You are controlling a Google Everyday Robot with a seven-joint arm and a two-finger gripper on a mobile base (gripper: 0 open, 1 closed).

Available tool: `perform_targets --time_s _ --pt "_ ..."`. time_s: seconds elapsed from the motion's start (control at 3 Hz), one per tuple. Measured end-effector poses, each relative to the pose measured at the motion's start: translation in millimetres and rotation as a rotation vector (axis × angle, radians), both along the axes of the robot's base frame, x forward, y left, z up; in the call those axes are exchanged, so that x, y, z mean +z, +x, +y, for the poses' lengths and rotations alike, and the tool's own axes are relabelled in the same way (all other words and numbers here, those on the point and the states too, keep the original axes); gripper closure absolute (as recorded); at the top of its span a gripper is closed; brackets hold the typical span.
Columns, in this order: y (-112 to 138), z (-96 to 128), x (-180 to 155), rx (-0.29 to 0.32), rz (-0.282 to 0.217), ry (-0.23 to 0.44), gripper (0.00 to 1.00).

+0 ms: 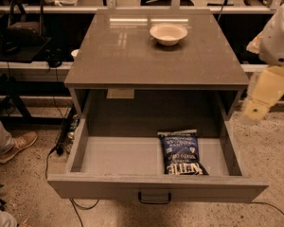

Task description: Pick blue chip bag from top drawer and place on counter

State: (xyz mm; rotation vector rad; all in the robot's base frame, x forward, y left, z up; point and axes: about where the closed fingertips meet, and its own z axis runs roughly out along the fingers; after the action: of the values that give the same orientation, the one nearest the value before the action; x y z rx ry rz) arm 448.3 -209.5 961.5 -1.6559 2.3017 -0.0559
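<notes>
The blue chip bag (181, 153) lies flat in the right half of the open top drawer (118, 156), its white lettering facing the drawer front. The drawer is pulled fully out, with its dark handle (154, 198) at the centre of the front panel. The counter (132, 56) is the glossy grey-brown top above the drawer. My gripper (260, 98) hangs at the right edge of the view, beside the cabinet's right side, above and to the right of the bag, and is not touching it. It holds nothing that I can see.
A white bowl (168, 33) stands on the far middle of the counter. A long shelf with clutter (47, 8) runs behind. A person's shoe (16, 145) and cables lie on the floor at the left.
</notes>
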Motion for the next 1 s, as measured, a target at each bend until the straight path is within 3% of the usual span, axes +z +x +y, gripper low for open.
perform_targets --time_s 0.33,0.67,1.0 --pt "25.2 21.4 -50.9 -0.105 0.104 0.042 0.0" --pt "36.7 42.6 -105.7 -0.261 0.189 0.051 0.0" --pt "36.0 40.7 -97.1 -0.288 0.183 0.061 0.0"
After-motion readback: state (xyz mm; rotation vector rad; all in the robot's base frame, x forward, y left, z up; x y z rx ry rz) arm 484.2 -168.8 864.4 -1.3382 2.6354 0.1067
